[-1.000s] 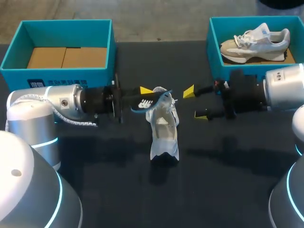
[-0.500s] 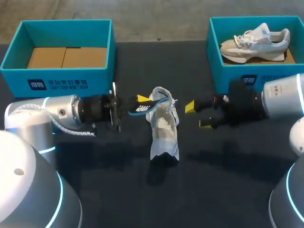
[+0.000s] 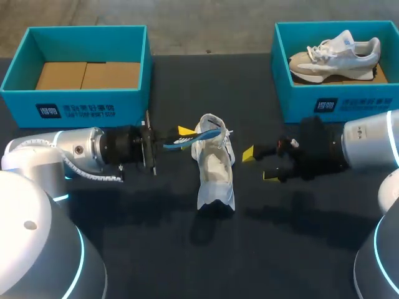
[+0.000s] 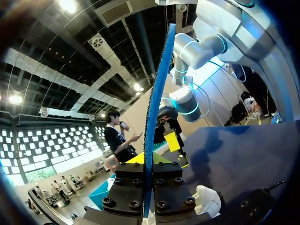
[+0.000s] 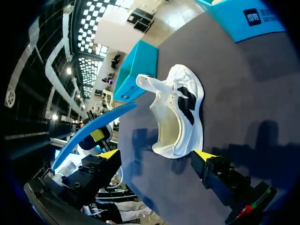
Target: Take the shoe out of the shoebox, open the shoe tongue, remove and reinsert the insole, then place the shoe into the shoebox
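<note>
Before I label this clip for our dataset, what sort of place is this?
Probably a robot test bench: black table, teal shoeboxes, white shoe between left gripper and right gripper.

Head camera looks down on the counter (image 3: 187, 261) from 6 o'clock. Low wrist cameras: left faces 3 o'clock; right faces 9, sharing the nearby shoe (image 3: 215, 180) with head.

The left gripper (image 3: 183, 134) clamps a blue insole (image 3: 198, 136) over the white sneaker (image 3: 216, 173) at mid-table. The right gripper (image 3: 259, 165), fingers spread, sits just right of it. Far left is a teal shoebox (image 3: 81, 94); far right, another shoebox (image 3: 368, 94) holds a grey-white sneaker (image 3: 333, 56).
</note>
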You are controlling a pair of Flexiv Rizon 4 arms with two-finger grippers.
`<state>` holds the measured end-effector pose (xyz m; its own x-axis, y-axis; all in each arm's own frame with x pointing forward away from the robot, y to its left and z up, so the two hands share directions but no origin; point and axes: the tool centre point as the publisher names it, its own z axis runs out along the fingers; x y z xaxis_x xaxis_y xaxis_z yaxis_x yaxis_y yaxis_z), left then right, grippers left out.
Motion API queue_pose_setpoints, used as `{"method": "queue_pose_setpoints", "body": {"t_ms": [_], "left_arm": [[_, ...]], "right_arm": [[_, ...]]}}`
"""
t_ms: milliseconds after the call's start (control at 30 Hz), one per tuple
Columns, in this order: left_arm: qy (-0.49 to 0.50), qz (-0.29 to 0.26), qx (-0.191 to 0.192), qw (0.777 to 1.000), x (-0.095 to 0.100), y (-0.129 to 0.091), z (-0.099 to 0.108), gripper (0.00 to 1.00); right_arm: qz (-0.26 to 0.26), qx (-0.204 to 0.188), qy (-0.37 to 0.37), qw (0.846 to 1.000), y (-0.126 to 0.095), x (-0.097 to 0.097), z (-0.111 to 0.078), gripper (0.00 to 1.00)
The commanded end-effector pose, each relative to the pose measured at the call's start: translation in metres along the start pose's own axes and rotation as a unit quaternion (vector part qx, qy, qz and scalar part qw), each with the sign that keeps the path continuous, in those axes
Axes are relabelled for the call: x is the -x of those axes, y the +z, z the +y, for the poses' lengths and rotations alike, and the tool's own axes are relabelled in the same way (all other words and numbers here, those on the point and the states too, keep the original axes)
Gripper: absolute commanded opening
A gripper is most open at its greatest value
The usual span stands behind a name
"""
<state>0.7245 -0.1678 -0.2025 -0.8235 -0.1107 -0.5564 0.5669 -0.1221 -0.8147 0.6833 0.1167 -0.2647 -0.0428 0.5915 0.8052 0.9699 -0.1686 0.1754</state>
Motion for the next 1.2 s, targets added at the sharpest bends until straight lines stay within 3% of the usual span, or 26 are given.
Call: {"method": "queue_pose_setpoints", "body": {"t_ms": [33,333,367,433,633,1200], "left_arm": [[0.001,-0.002,0.002,1.0,-0.002,0.0,-0.002,0.0],[0.001,-0.002,0.002,1.0,-0.002,0.0,-0.002,0.0],[0.001,-0.003,0.001,1.0,-0.002,-0.001,-0.001,0.0],[-0.001,-0.006,-0.003,1.0,-0.003,-0.003,0.001,0.0],[-0.005,-0.002,-0.011,1.0,-0.012,-0.008,0.011,0.0],[-0.036,-0.008,-0.01,0.999,-0.026,-0.014,0.025,0.0]], "right_arm": [[-0.005,0.0,0.001,1.0,0.001,-0.002,0.0,1.0],[-0.005,0.0,0.001,1.0,0.001,-0.002,0.0,1.0],[-0.023,-0.002,0.004,1.0,0.003,0.001,0.0,1.0],[-0.036,0.013,-0.027,0.999,0.006,0.006,0.002,1.0],[-0.061,0.005,-0.085,0.995,0.018,0.01,0.0,1.0],[-0.037,-0.009,-0.155,0.987,0.027,0.038,0.006,1.0]]}}
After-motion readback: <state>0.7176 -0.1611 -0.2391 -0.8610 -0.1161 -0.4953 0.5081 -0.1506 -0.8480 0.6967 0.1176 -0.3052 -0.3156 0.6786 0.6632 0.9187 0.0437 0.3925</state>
